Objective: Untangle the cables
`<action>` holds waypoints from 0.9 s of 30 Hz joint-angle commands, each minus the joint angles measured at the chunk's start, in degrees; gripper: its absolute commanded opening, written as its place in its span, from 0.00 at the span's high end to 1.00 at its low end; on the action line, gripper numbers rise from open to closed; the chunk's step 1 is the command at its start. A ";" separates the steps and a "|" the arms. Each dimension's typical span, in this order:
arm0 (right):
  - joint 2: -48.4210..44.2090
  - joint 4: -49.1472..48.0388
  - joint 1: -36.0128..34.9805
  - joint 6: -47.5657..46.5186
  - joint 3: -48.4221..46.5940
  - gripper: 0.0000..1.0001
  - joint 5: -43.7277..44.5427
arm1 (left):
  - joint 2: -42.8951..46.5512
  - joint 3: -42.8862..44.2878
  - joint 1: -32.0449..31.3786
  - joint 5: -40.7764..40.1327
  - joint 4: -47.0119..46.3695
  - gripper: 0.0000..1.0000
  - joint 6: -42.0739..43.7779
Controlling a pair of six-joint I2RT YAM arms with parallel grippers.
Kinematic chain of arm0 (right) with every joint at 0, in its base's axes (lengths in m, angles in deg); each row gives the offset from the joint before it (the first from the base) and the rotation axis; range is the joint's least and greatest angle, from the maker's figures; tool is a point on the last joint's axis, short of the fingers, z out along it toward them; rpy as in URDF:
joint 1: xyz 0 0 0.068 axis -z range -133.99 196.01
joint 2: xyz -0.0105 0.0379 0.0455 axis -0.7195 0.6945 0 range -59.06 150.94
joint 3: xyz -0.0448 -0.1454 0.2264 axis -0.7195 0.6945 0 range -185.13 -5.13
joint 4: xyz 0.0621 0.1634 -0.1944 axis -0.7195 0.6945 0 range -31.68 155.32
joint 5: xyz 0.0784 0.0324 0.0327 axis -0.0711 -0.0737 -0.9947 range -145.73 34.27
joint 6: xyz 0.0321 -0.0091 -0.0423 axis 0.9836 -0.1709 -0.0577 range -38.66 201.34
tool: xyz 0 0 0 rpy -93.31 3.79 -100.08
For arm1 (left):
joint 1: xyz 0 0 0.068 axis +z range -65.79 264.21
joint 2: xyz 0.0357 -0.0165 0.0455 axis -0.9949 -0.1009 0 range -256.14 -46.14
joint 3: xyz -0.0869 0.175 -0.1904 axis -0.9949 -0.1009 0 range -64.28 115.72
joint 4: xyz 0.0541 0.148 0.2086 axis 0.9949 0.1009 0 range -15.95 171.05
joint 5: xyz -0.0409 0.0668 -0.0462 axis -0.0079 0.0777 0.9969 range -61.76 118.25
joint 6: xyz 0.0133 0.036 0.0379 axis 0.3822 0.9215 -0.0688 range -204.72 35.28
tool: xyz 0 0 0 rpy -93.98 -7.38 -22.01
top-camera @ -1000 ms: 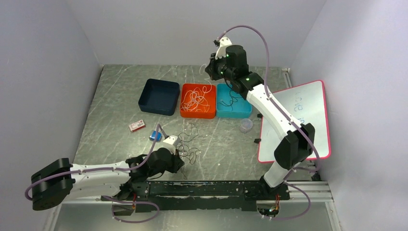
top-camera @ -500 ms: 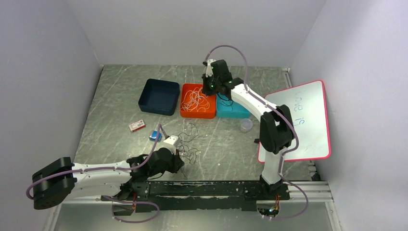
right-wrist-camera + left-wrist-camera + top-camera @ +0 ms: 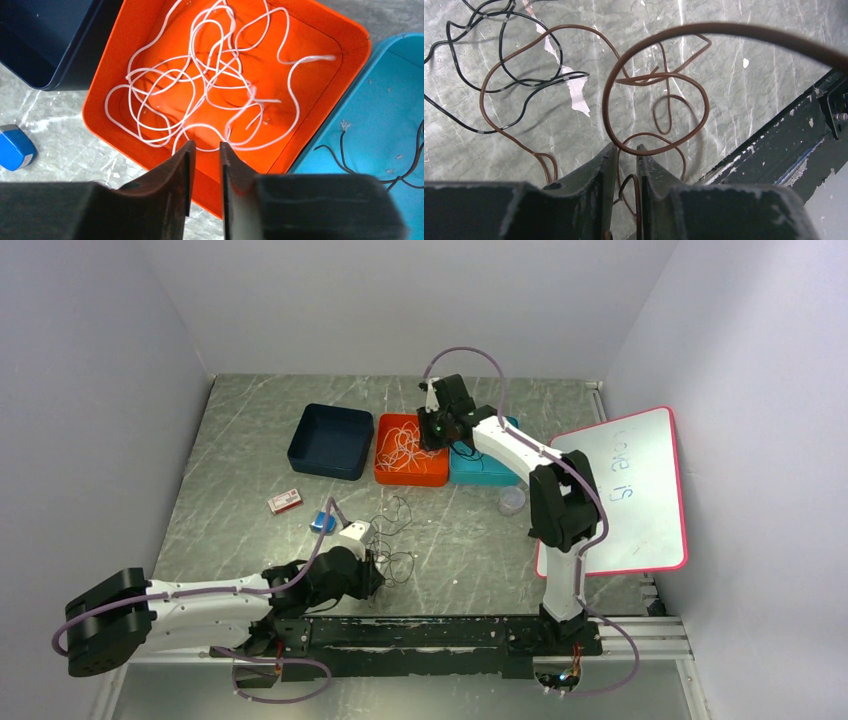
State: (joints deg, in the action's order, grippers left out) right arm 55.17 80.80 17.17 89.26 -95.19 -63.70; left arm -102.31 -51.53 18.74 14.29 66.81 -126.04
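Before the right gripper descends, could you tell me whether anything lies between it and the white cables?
Nothing visible does: the right gripper hangs directly above the thin white cables, which lie uncovered in the open square orange plastic bin.

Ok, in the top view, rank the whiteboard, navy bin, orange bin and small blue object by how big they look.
1. whiteboard
2. navy bin and orange bin: too alike to rank
3. small blue object

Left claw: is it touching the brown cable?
Touching. The left wrist view shows the brown cable running down between the nearly shut jaws of the left claw, lying along one jaw's inner edge.
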 commanded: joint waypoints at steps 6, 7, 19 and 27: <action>-9.26 2.04 0.32 0.03 -0.35 0.57 3.64 | 1.53 3.94 -0.46 -2.56 3.63 0.62 1.15; -10.34 2.22 0.30 0.06 0.10 0.55 4.04 | 2.18 4.19 -0.45 -3.01 4.40 0.60 1.09; -30.98 -1.07 0.32 2.60 15.12 0.43 3.41 | 13.15 11.39 -0.45 -9.23 18.39 0.45 2.82; -42.61 -1.14 0.32 7.61 28.19 0.43 -4.89 | 18.86 15.00 -0.45 -14.82 25.03 0.42 3.87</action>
State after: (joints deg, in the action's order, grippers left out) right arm 16.05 79.77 17.19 93.68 -71.04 -63.94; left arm -85.35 -38.48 18.69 3.45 87.02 -123.64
